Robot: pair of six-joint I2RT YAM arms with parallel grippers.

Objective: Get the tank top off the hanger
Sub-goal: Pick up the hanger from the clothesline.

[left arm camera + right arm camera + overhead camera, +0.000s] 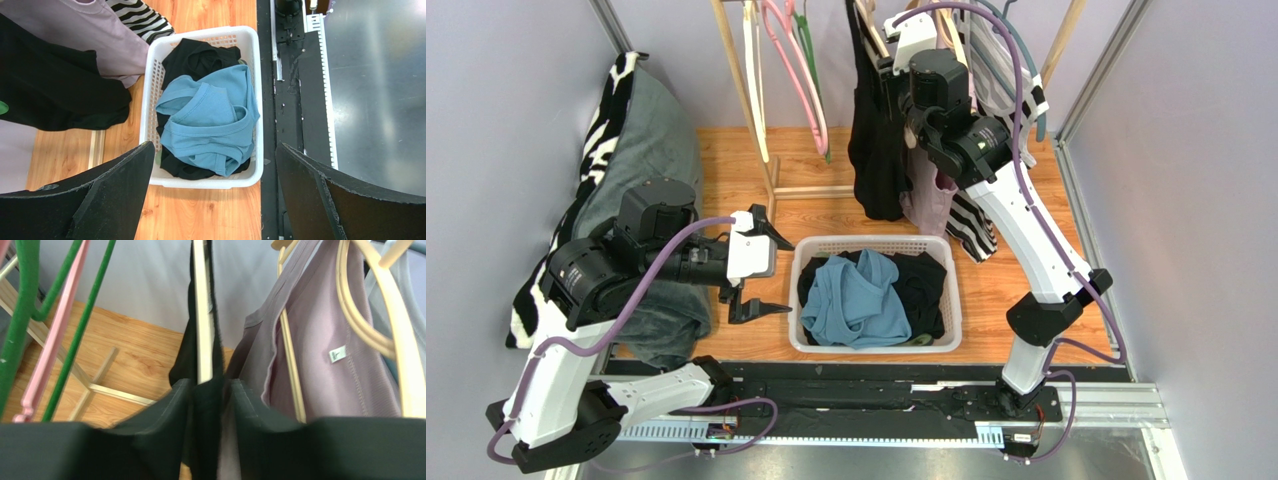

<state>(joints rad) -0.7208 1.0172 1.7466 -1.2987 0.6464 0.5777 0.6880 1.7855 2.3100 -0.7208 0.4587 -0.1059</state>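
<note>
Top view, neighbours: the black tank top (876, 150) hangs on the rail, with a lilac top (929, 205) and a striped garment (971, 228) crowded just beside it on the right.
Top view, floor: a white basket (876, 241) sits below the hanging clothes and holds a blue garment (856, 300) over dark cloth. A grey and zebra-print pile (641, 130) leans on the left wall.
Top view, right gripper (888, 75): raised to the top of the black tank top; its jaws are hidden from here.
Top view, left gripper (786, 277): high, just beside the basket's left rim.
Left wrist view, ahead: the white basket (200, 183) with the blue garment (210, 120) on top. The hem of the black tank top (55, 95) and the lilac top (100, 35) hang at the upper left.
Left wrist view, left gripper (215, 146): spread fully wide, nothing between the fingers.
Right wrist view, obstacles: a green hanger (22, 305) and a pink hanger (54, 342) on the left; the lilac top (315, 340) presses close on the right.
Right wrist view, target: the black tank top (184, 357) is draped over a cream hanger (201, 315).
Right wrist view, right gripper (211, 385): jaws narrowly apart, with black fabric and the cream hanger's arm between them; whether they pinch it cannot be told.
</note>
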